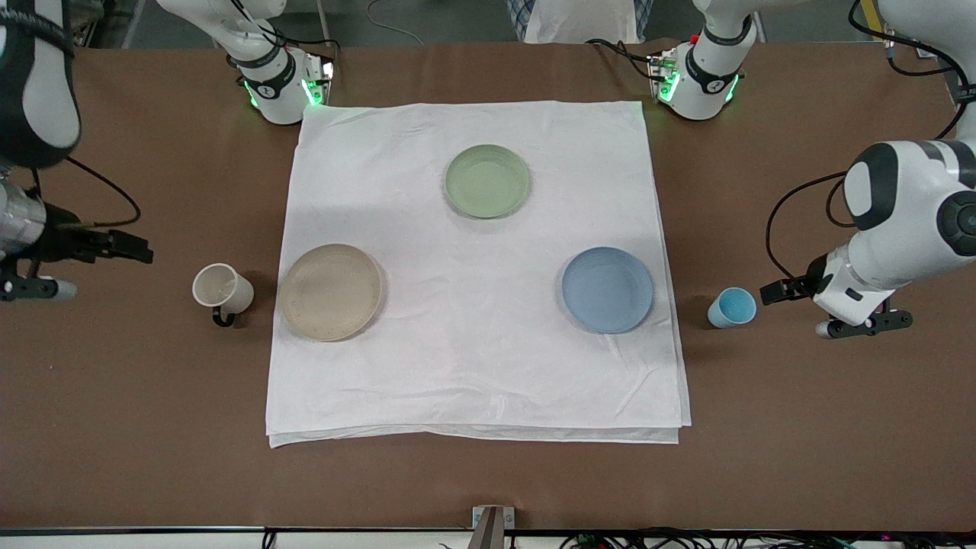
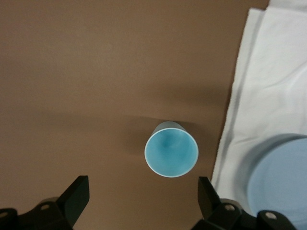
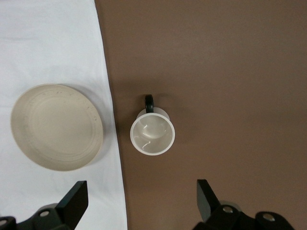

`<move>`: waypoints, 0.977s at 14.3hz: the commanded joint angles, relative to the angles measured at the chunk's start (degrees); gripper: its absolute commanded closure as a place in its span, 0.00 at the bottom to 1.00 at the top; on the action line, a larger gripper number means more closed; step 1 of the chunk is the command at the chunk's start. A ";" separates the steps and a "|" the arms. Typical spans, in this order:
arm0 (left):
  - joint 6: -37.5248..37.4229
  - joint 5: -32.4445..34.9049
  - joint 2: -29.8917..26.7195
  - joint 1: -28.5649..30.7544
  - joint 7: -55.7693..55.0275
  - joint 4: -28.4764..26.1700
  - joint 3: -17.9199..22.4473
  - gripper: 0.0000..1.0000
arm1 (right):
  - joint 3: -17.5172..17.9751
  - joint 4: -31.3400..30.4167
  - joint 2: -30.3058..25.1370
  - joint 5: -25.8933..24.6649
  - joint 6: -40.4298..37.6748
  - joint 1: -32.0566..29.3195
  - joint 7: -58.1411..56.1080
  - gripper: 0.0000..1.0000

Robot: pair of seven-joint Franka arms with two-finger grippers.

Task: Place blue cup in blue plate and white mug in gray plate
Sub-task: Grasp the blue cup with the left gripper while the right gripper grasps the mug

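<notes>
Front view, sweeping across from the right arm's end of the table: the right gripper [image 1: 114, 245] hovers high over bare brown table, fingers spread wide and holding nothing. Beside it stands the small cream-white mug with the thin dark loop handle [image 1: 222, 290], upright on the bare table, just off the edge of the white cloth [image 1: 473, 358]. Next, on the cloth, comes the round beige-gray ridged plate [image 1: 330, 291], empty. At the middle, closer to the robots' bases, sits a round sage-green plate [image 1: 487, 181], no part of this job. Then the round pale-blue shallow plate [image 1: 608, 289], empty too. Off the cloth stands the small light-blue tapered cup [image 1: 732, 307], upright on bare table, and the left gripper [image 1: 785, 290] waits just beside it, fingers wide apart.

The left wrist view lines the cup [image 2: 171, 149] up between the two open fingers; the right wrist view does the same for the mug [image 3: 152, 133].

The risks: both vessels are light, so a finger clipping a rim on approach could tip one. The mug's handle could foul a finger. A low carry could drag the cloth's edge and shift a plate.
</notes>
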 commanded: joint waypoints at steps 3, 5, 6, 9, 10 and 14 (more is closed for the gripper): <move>9.70 0.87 2.62 0.15 0.28 -6.80 -0.12 0.03 | 0.53 -14.63 3.78 0.84 21.83 0.26 3.58 0.00; 15.33 0.96 3.85 0.16 0.28 -9.70 -0.12 0.14 | 0.62 -17.82 6.50 0.93 28.79 1.05 3.58 0.04; 16.57 0.87 4.47 0.16 0.28 -10.06 -0.12 0.19 | 0.53 -17.92 8.00 0.93 30.65 0.97 3.58 0.05; 18.25 0.87 6.75 0.07 0.28 -9.98 -0.12 0.58 | 0.62 -17.92 11.26 0.93 33.65 0.35 3.58 0.11; 18.69 0.87 7.28 0.07 0.28 -9.98 -0.12 0.71 | 0.62 -18.01 11.96 0.93 33.57 0.26 3.58 0.16; 18.44 0.96 6.24 0.07 0.80 -9.71 -0.12 1.00 | 0.62 -18.36 12.41 0.93 33.31 0.26 3.58 0.64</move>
